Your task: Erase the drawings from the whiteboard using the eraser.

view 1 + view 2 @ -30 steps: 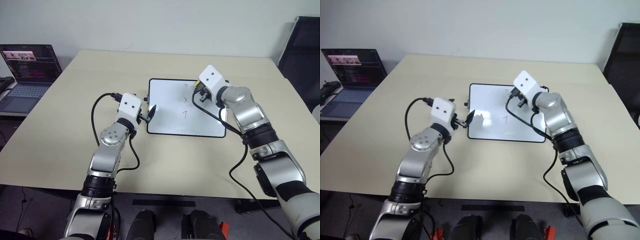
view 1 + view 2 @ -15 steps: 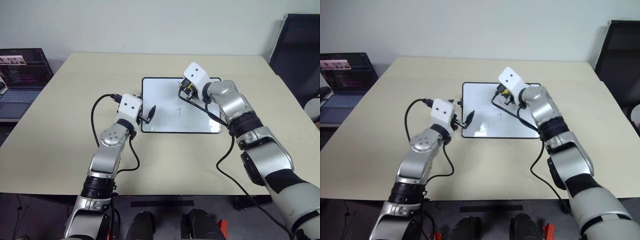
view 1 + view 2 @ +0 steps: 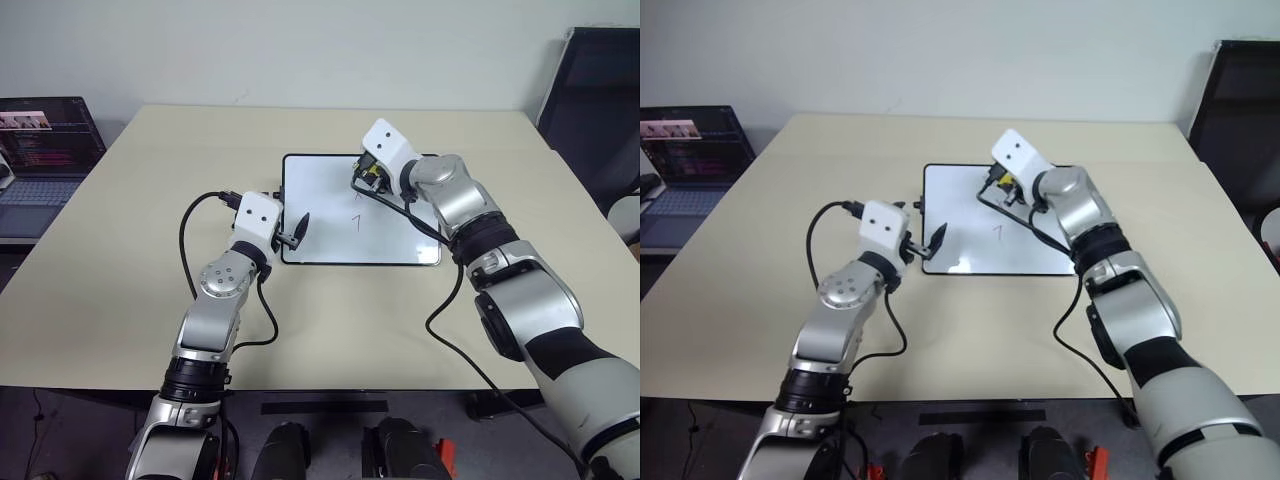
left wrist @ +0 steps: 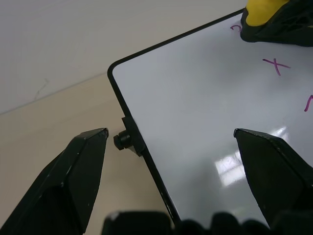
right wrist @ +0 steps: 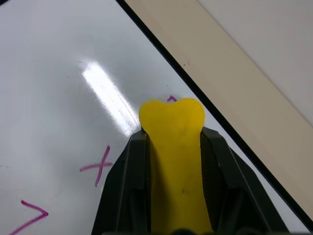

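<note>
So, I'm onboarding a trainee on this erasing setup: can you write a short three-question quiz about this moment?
1. True or false: the right gripper is shut on the eraser.
2. Which mark does the eraser cover, with the "x" and "1" left uncovered? A) the top one B) the middle one C) the bottom one
3. Fill in: the left gripper is open, its fingers either side of the whiteboard's ____.

Key: 1 true; 2 A; 3 edge
</note>
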Controlling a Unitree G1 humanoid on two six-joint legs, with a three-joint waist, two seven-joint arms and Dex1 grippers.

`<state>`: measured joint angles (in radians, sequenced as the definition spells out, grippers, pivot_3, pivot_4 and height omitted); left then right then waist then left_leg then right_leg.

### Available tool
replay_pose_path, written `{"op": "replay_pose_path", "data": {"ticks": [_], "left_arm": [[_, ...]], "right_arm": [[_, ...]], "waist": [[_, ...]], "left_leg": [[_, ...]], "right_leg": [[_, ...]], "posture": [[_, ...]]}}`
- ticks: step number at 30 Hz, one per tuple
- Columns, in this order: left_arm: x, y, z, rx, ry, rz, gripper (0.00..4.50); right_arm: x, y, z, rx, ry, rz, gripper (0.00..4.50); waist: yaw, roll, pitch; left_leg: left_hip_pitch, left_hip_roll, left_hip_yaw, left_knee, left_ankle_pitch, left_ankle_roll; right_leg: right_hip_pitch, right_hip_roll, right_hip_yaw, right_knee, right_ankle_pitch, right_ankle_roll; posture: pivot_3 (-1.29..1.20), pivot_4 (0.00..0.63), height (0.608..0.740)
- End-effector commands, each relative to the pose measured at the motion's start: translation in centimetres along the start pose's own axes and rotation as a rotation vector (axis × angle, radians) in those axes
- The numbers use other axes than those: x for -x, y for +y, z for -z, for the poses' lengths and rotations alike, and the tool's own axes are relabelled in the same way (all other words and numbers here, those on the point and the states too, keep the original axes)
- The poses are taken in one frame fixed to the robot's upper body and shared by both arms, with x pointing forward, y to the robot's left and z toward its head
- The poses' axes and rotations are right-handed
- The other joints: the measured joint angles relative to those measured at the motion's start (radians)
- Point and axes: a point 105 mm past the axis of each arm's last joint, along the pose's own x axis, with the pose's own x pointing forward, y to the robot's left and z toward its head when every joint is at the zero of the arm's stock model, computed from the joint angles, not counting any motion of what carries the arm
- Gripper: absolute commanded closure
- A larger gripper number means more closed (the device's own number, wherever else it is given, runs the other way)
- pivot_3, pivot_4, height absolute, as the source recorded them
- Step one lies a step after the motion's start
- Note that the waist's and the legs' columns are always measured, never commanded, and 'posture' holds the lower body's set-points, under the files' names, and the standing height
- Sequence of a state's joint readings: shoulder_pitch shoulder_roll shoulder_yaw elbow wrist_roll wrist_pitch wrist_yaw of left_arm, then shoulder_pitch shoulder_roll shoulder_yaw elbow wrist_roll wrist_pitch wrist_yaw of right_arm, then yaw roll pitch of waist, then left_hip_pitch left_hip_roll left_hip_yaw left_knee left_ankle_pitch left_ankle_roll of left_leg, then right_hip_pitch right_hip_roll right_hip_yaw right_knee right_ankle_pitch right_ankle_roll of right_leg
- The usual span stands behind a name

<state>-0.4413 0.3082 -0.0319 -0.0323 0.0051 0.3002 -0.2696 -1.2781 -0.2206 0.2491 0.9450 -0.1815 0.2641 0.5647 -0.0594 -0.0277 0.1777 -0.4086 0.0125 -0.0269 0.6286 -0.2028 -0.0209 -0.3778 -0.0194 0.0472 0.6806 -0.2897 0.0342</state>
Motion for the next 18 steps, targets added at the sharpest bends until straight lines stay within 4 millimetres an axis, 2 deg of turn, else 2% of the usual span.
{"op": "replay_pose_path", "data": {"ticks": [1,10,18], "left_arm": [[0.0,0.8,-1.8,-0.023,-0.061,-0.023,0.0],[-0.5,0.6,-1.9,-0.022,-0.065,-0.017,0.0],[-0.2,1.4,-1.6,-0.032,-0.058,-0.037,0.0]], "right_arm": [[0.3,0.0,-0.5,-0.007,-0.016,-0.001,3.51],[0.5,0.3,-0.7,-0.015,-0.012,-0.015,3.51],[-0.2,1.5,-2.1,-0.022,-0.04,-0.048,3.51]], "waist": [[0.001,0.0,0.0],[0.003,0.0,0.0],[0.001,0.0,0.0]], "left_leg": [[0.0,0.0,0.0,0.0,0.0,0.0],[-0.003,-0.001,-0.001,-0.002,0.0,-0.001],[-0.003,-0.001,-0.001,-0.002,0.0,-0.001]], "right_leg": [[0.0,0.0,0.0,0.0,0.0,0.0],[-0.003,-0.001,-0.001,0.0,0.0,0.0],[-0.003,-0.001,-0.001,0.0,0.0,0.0]], "posture": [[0.0,0.15,0.74],[0.0,0.15,0.74],[0.0,0.15,0.74]]}}
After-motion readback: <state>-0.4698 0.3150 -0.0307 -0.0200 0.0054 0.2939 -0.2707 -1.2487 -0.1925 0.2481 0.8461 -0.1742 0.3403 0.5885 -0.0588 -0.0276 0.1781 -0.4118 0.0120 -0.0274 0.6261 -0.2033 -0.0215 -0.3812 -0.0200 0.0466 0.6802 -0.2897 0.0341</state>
